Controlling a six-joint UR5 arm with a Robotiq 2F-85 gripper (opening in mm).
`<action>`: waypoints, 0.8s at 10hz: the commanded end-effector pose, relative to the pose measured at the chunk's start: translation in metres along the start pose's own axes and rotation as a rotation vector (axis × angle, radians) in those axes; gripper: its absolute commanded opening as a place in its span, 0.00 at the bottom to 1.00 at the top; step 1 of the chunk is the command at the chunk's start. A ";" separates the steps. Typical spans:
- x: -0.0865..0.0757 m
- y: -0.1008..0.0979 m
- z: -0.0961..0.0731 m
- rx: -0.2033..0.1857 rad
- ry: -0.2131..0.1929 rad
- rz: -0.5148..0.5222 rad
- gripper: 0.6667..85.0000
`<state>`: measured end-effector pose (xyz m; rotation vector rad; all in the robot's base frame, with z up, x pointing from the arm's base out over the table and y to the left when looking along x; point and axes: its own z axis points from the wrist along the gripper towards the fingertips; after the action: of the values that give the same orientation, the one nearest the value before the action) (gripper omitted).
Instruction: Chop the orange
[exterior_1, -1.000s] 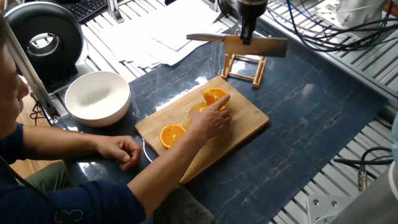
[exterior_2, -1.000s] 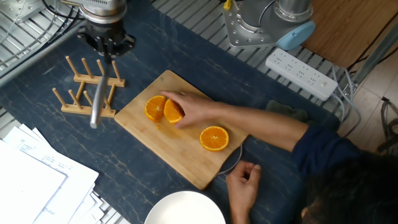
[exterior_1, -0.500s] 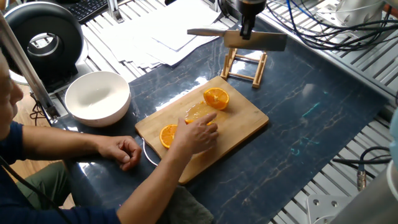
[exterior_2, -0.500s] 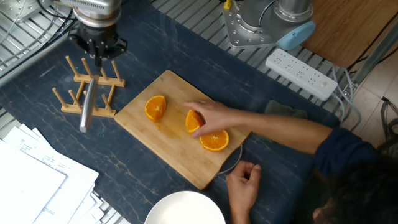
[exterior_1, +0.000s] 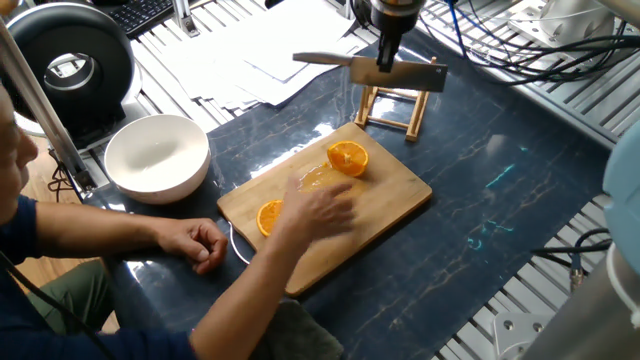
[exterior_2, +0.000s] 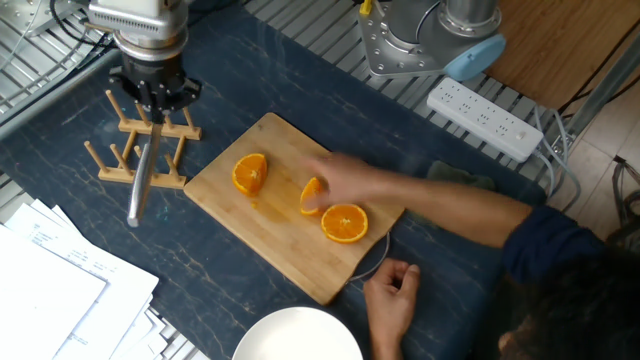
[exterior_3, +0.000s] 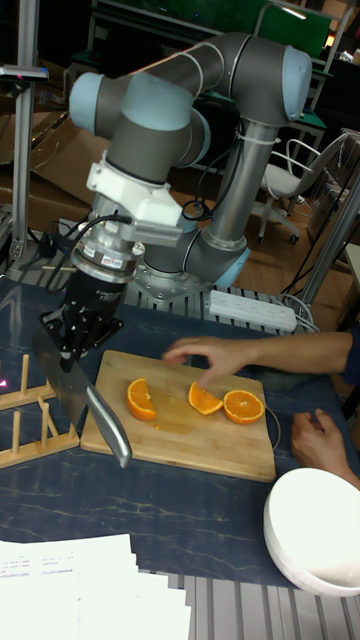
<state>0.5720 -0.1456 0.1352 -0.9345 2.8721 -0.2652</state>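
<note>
in the other fixed view, going left to right: the wooden peg rack (exterior_2: 140, 150) sits at nine o'clock of the cutting board (exterior_2: 290, 210), and above it the tool (exterior_2: 153, 92) is clamped on the spine of a cleaver (exterior_2: 140, 185) whose blade hangs edge-down off the board; over the last second it has drifted a little further from the board. on the board the orange lies in three pieces: one wedge (exterior_2: 250, 172) at ten o'clock, a second wedge (exterior_2: 313, 197) near the middle, and a half (exterior_2: 345, 222) face-up at four o'clock. the person's hand (exterior_2: 345, 180), blurred, has carried that middle wedge away from the first and is lifting off. judged from this, the person is resetting pieces, so chopping should wait until the hand clears. a white bowl (exterior_2: 300, 340) sits at six o'clock.
</note>
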 end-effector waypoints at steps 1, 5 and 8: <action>0.005 0.011 0.018 -0.072 -0.037 -0.029 0.01; 0.029 0.006 0.036 -0.060 0.000 -0.064 0.01; 0.033 0.006 0.044 -0.063 -0.006 -0.072 0.01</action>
<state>0.5525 -0.1634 0.0977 -1.0444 2.8660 -0.2011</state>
